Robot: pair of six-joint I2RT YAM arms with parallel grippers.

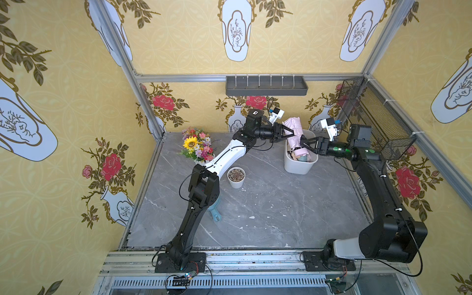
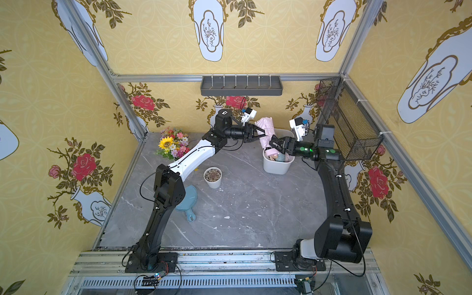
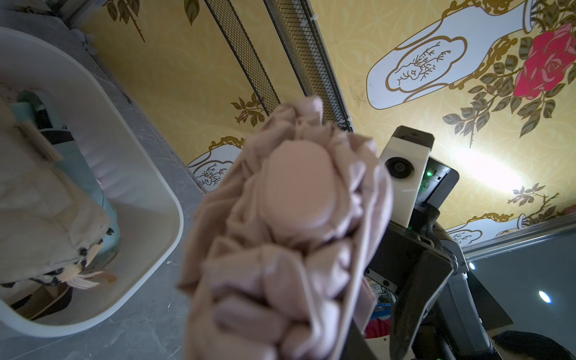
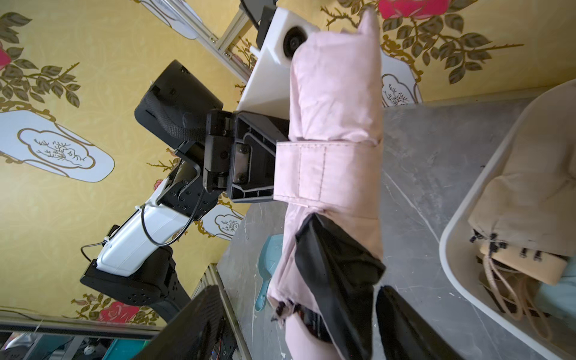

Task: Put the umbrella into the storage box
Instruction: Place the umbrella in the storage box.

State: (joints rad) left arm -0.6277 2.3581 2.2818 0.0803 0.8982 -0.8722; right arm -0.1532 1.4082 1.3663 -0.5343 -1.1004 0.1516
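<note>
With the left gripper (image 1: 289, 133) clamped on the strapped middle of the pink folded umbrella (image 1: 293, 127), slanted over the white storage box (image 1: 297, 166) near the far right corner of the table (image 1: 255, 204), handle end dipped inside, lower slowly and tip it flat beside the beige bundle (image 4: 523, 193). Close the right gripper (image 1: 304, 143), jaws spread open around that end, on it before letting go with the left.
</note>
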